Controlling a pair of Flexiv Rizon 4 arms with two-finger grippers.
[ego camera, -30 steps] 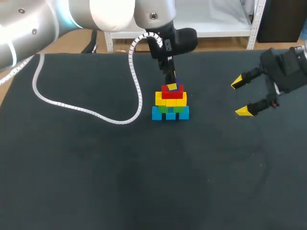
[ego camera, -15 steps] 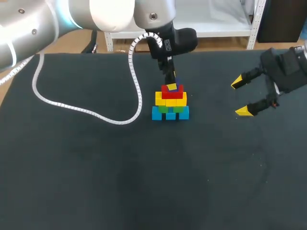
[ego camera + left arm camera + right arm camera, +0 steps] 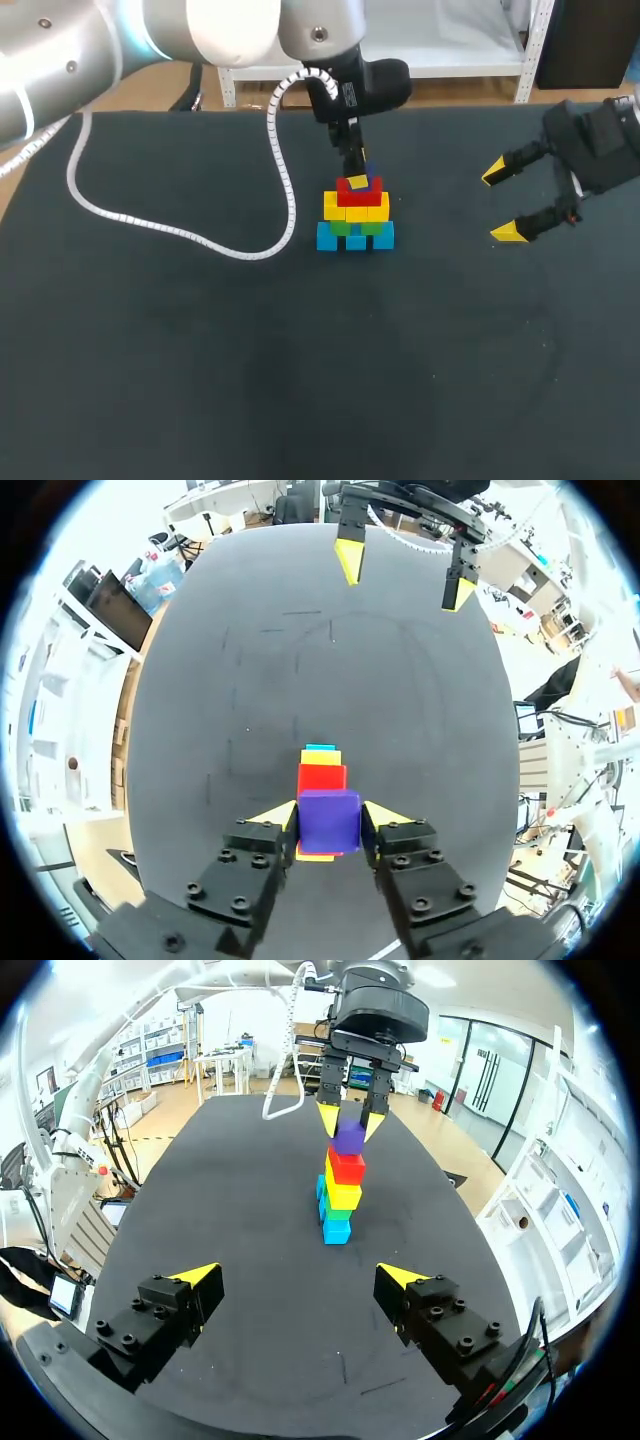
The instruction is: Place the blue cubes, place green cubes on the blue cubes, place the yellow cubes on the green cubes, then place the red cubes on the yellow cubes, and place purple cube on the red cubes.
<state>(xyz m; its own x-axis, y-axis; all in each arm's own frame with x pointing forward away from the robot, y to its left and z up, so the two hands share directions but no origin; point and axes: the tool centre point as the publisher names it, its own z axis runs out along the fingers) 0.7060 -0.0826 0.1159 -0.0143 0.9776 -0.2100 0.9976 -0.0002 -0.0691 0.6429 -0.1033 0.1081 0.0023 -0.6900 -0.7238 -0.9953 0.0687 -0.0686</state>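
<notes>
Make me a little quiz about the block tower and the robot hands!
1. True or false: the right gripper holds a cube.
2. Which cube is between the fingers of the left gripper? A red, B purple, C green.
3. Fill in: the bottom cubes of the tower are ____.
Key: 1 false, it is open and empty. 2 B, the purple cube. 3 blue, the blue cubes.

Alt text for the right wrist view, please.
The left gripper holds a purple cube on top of a tower of red, yellow, green and blue cubes on a black table. The right gripper hangs open, short of it.
</notes>
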